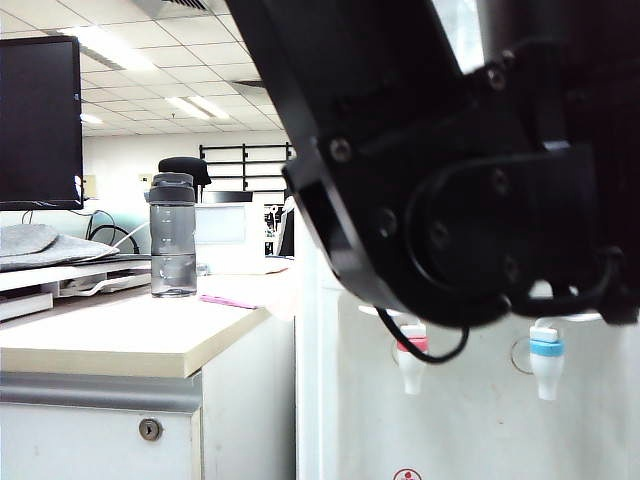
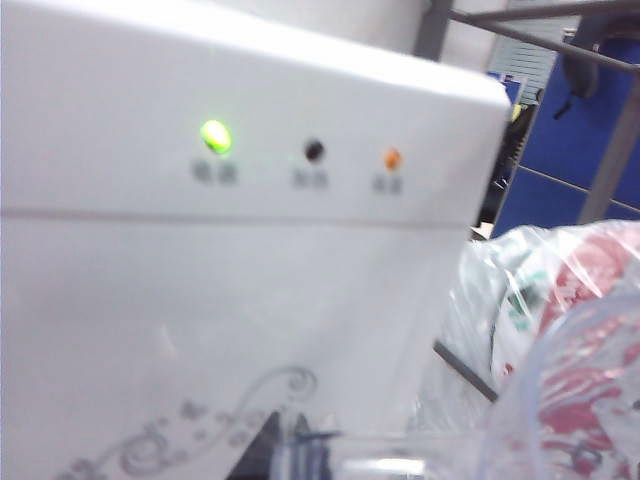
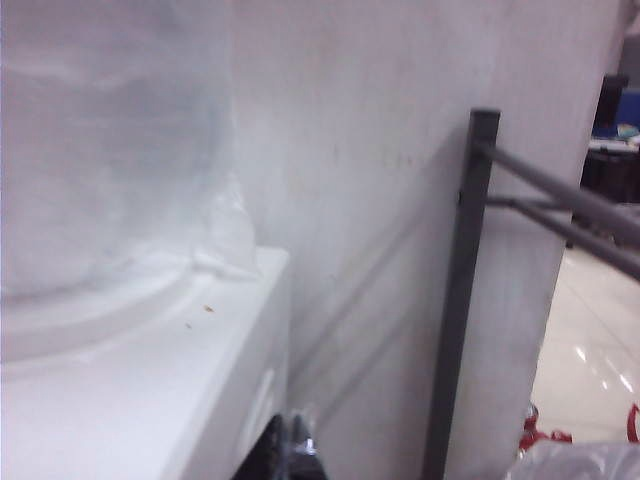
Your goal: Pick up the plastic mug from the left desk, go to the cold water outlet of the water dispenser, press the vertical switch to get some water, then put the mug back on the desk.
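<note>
Mug rim (image 2: 520,400), clear and blurred, shows just below the water dispenser (image 2: 250,300) front with its green light (image 2: 215,135); we read the left claw (image 2: 300,455) as pressed together, seemingly holding the mug. Beside the dispenser's top, the right claw (image 3: 290,450) barely shows; it is shut on nothing. A black arm (image 1: 450,170) hangs above the cold water outlet (image 1: 546,358), right of the red tap (image 1: 411,362). Left of the dispenser, the worktop (image 1: 120,340) carries a grey bottle (image 1: 172,236).

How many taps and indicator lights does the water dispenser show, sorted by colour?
Pink-red-collared tap: 1
Blue-collared tap: 1
Green lit light: 1
Dark light: 1
Orange light: 1
Total: 5
Left gripper, shut, faces the dispenser front; right gripper, also shut, is by its top.
</note>
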Controlling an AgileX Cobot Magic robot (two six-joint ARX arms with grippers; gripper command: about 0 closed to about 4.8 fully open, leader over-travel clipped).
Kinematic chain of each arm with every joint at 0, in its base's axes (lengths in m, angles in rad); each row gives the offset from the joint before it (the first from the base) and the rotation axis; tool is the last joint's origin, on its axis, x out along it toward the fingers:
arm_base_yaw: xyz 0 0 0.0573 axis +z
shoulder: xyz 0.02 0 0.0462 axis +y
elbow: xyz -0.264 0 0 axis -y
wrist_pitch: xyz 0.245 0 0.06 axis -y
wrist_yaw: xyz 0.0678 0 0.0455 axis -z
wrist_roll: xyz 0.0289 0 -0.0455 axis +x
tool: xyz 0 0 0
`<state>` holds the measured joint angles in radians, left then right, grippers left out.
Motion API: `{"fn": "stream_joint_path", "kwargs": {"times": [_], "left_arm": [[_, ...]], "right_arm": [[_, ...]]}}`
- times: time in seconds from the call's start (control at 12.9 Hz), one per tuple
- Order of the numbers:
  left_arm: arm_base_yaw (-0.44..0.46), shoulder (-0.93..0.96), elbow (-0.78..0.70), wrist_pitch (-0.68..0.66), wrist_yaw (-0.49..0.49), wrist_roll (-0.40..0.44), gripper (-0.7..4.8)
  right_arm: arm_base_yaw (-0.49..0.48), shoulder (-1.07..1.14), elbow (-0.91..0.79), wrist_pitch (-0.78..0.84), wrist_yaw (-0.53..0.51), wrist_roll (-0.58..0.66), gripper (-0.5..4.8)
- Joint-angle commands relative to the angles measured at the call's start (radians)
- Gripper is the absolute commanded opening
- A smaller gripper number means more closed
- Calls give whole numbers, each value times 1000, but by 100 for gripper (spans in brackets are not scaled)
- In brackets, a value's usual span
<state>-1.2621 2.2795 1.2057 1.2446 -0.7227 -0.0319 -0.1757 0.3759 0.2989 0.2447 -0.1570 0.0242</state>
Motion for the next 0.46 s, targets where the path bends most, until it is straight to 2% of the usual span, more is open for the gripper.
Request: {"fn": "stream_joint_path", "kwargs": {"times": [0.08, 0.23, 0.46], "left_arm": [[-3, -50, -24, 33, 0, -10, -5], [-2, -75, -45, 35, -7, -10, -5], [-2, -125, -77, 33, -8, -9, -5]], "right_arm": [[0, -111, 6, -75, 54, -72, 0], [0, -169, 6, -108, 97, -81, 0], [1, -241, 6, -142, 98, -81, 0]]}}
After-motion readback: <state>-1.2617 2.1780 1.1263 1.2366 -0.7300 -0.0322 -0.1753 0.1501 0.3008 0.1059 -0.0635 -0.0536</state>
